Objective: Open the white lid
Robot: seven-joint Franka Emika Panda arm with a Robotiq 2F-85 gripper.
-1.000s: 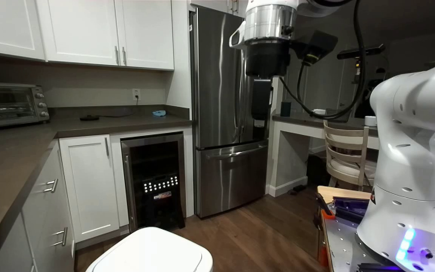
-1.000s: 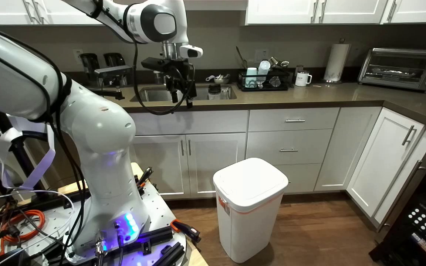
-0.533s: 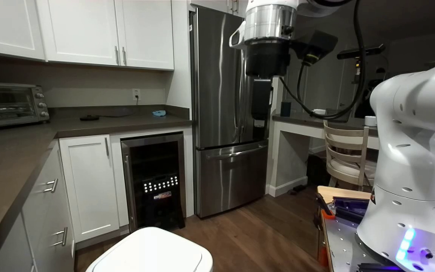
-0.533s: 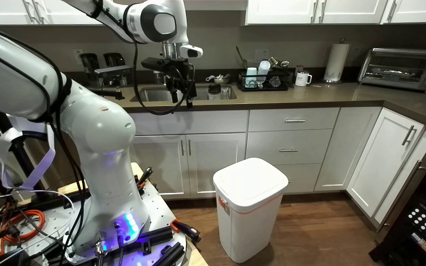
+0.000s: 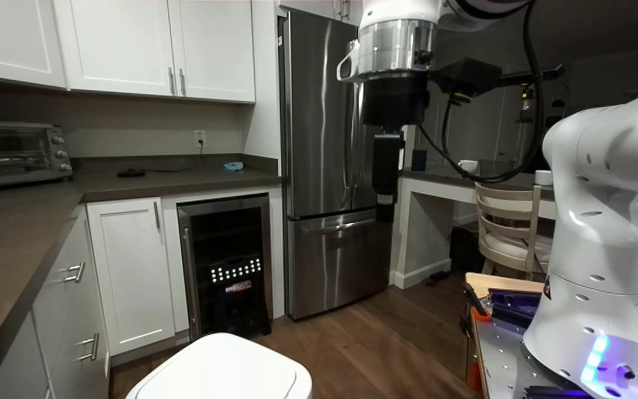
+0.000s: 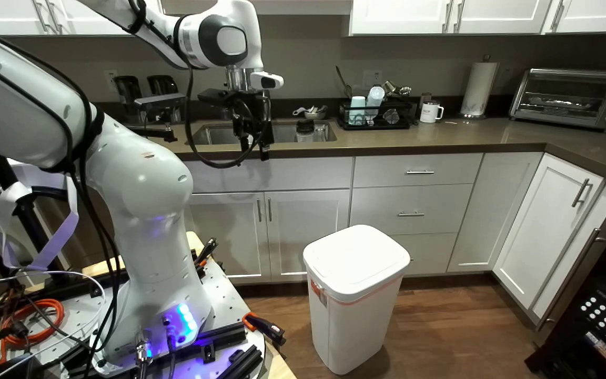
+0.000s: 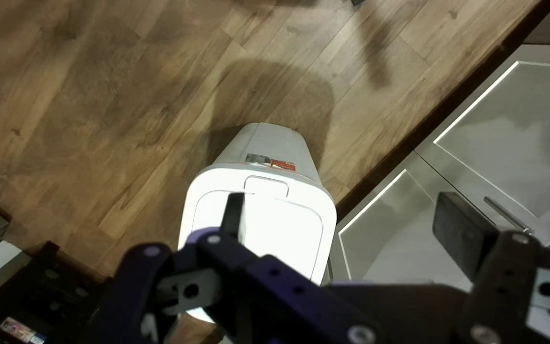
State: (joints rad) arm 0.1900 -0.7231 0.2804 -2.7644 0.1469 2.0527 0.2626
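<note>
White cupboards (image 6: 308, 226) line this kitchen, with a brown wood floor (image 6: 450, 331). The white arm (image 6: 142, 181) has just come down a little, so its reach is likely starting. A white bin (image 6: 353, 331) stands near the cupboards, its white lid (image 6: 356, 260) shut on top. The tool (image 7: 349, 222) hangs high, well apart from the lid, its fingers (image 7: 461, 234) spread wide with nothing between them. There seems room to drop toward the small tab shape (image 7: 265, 186) near the lid's edge.
</note>
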